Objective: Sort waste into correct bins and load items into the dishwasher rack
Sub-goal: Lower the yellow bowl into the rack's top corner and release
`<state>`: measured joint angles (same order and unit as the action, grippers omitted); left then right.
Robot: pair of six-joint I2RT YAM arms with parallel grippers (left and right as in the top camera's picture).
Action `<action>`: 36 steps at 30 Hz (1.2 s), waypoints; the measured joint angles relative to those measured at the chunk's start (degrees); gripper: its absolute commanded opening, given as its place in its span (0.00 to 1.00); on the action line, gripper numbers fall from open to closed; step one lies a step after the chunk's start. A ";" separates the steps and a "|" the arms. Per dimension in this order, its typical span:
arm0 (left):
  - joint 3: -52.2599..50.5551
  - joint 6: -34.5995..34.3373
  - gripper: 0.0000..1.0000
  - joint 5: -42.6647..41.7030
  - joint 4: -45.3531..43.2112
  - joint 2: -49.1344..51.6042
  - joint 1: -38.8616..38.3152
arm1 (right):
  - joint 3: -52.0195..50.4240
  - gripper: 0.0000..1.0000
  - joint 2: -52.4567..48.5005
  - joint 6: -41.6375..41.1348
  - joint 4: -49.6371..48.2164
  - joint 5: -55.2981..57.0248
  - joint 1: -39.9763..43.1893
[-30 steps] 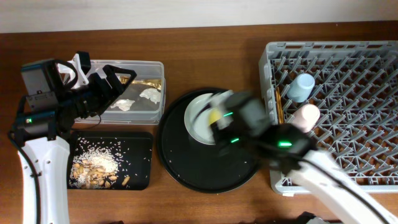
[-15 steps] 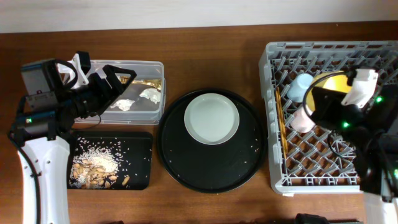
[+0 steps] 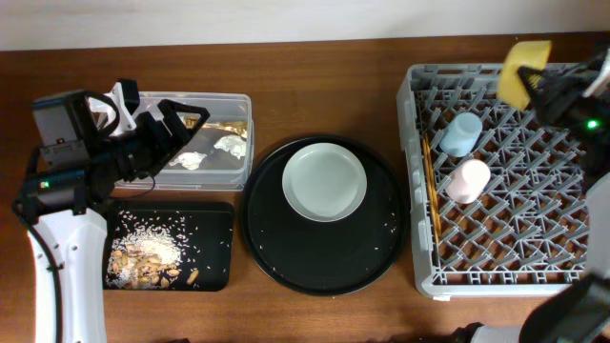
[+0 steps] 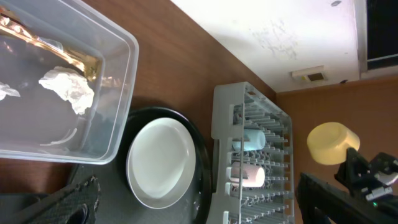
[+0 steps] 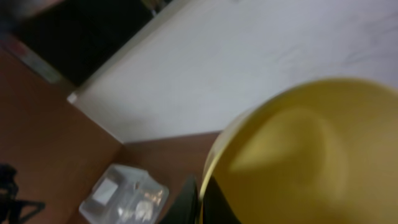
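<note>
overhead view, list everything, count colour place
dishwasher rack: 1, grey, right
blue cup: 1, light blue, in rack
pink cup: 1, pink, in rack
chopsticks: pair, wooden, rack's left edge
round tray: 1, black, centre
plate: 1, pale, on round tray
clear tub: 1, clear, upper left
foil wrapper: 1, gold, in tub
tissue wads: 2, white, in tub
black tray: 1, black, lower left
food scraps: pile, beige-white, in black tray
yellow bowl: 1, yellow, above rack
left gripper: 1, black, open over tub
right gripper: 1, black, gripping yellow bowl
</note>
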<state>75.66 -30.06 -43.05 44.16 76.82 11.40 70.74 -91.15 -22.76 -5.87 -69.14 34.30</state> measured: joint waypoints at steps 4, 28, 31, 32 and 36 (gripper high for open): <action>0.00 0.02 0.99 -0.02 0.00 0.00 0.00 | 0.09 0.04 -7.04 -6.29 -10.80 -6.32 3.78; 0.00 0.02 0.99 0.00 -0.02 0.00 0.00 | 0.09 0.04 -15.21 -10.45 -15.85 -12.68 10.36; 0.00 0.00 0.99 0.00 -0.02 0.00 0.00 | 0.09 0.04 -15.21 -10.47 -15.87 -12.68 10.36; 0.00 0.02 0.99 0.00 -0.02 0.00 0.00 | 0.09 0.04 -15.21 -10.49 -15.87 -12.68 10.36; 0.00 0.00 0.99 0.00 -0.02 0.00 0.00 | 0.09 0.04 -15.21 -10.47 -15.87 -12.68 10.36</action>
<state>75.66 -30.06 -43.05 44.14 76.82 11.40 70.83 -106.37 -33.23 -21.74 -81.82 44.66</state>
